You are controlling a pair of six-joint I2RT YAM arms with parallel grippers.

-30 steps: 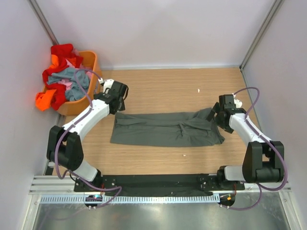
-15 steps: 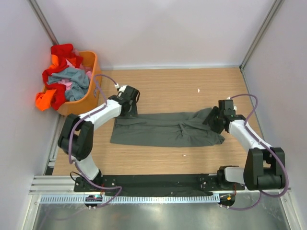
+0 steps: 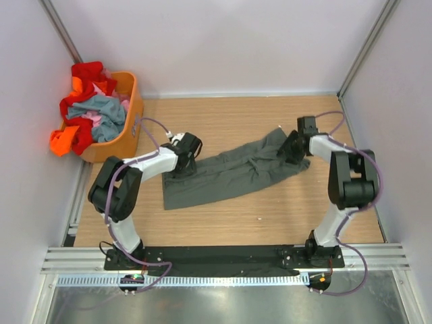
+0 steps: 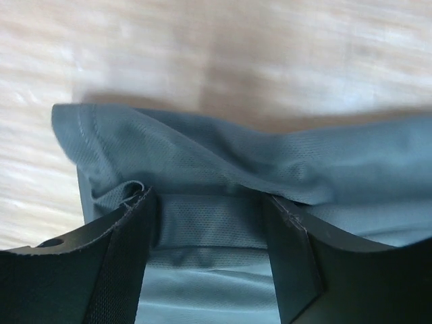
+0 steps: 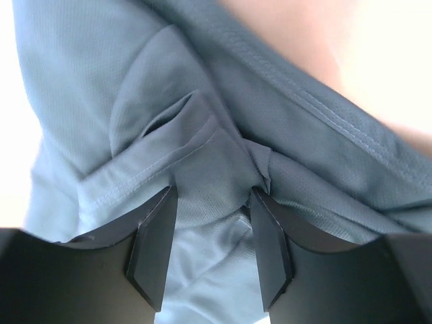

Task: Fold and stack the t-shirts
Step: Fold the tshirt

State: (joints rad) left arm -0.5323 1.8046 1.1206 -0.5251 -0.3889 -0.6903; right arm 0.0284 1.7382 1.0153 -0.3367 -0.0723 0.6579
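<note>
The dark grey t-shirt lies folded into a long band, slanting across the wooden table. My left gripper sits on its left top corner. In the left wrist view the jaws stand apart, with a flat layer of the shirt between and over the fingertips. My right gripper is at the shirt's raised right end. In the right wrist view its jaws stand apart over a bunched fold of the shirt. The red, orange, pink and blue-grey t-shirts are heaped in the basket.
The orange plastic basket stands at the back left, against the left wall. An orange shirt hangs over its left side. White walls close the table at the back and on both sides. A small white speck lies on the wood.
My right gripper has pulled the shirt's right end toward the back and left, so the band now slants. My left gripper has moved from beside the basket onto the shirt's left corner.
</note>
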